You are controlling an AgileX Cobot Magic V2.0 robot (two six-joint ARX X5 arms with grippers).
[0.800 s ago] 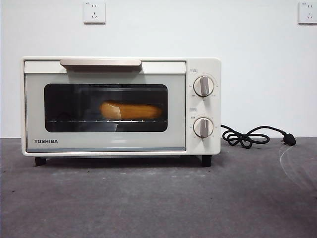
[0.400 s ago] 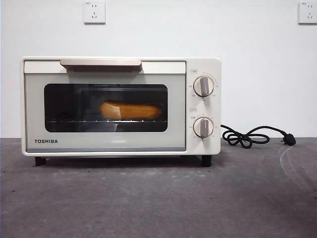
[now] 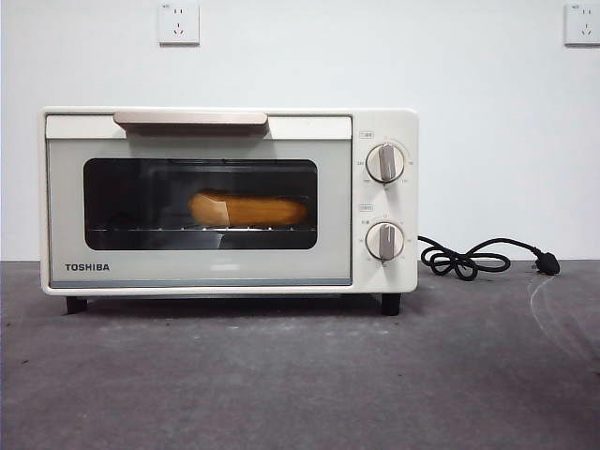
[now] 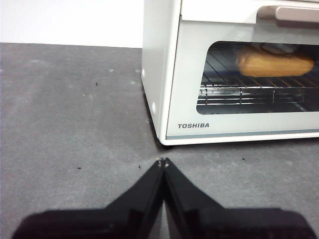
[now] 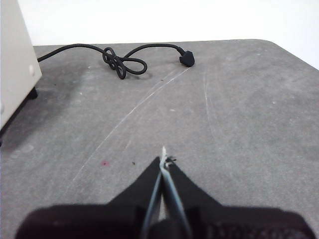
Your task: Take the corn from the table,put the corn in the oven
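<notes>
Across the front view nothing shows any shift from one second ago to now — no object is displaced, turned, added or removed. The yellow-orange bumpy corn cob (image 3: pixel 248 209) lies at the same spot on the wire rack behind the dark glass of the cream-white boxy TOSHIBA toaster oven (image 3: pixel 229 199) — door shut as before. No arm enters that view in any of the three pictures.

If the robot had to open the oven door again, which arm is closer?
Probably the left. The left gripper, shut, faces the oven with the corn inside. The right gripper, also shut, faces the power cord beside the oven.
</notes>
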